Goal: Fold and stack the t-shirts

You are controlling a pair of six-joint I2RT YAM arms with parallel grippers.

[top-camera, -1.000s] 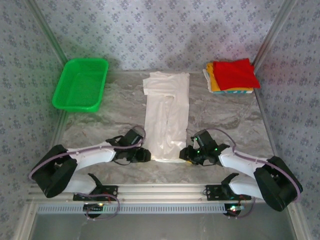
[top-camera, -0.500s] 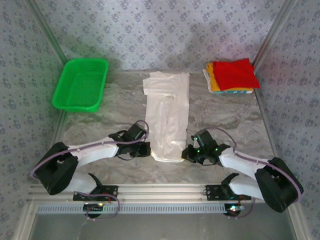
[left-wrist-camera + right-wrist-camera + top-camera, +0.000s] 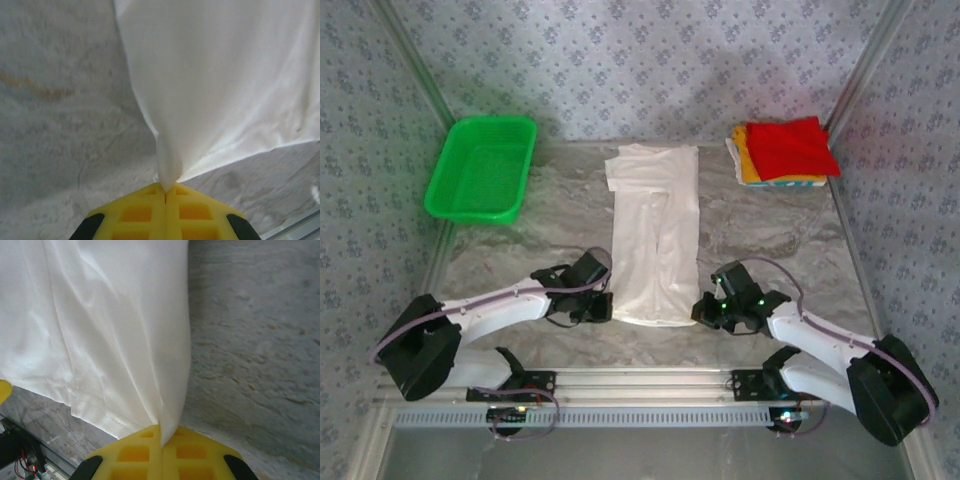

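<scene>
A white t-shirt (image 3: pixel 655 235) lies as a long folded strip down the middle of the table. My left gripper (image 3: pixel 605 308) is shut on its near left corner, and the cloth (image 3: pixel 210 80) rises in a pinched point out of the yellow fingers (image 3: pixel 135 212). My right gripper (image 3: pixel 700 312) is shut on the near right corner, the white t-shirt (image 3: pixel 115 325) drawn taut between its yellow fingers (image 3: pixel 195 452). A stack of folded t-shirts (image 3: pixel 785 150), red on top with yellow-orange beneath, sits at the far right.
A green mesh basket (image 3: pixel 482 168) stands at the far left. Patterned walls close the table at the back and both sides. A metal rail (image 3: pixel 640 385) runs along the near edge by the arm bases.
Both grippers have shut on the near corners of the white t-shirt. The near hem now stretches flat and wider between them, and the right gripper has shifted slightly to the right.
</scene>
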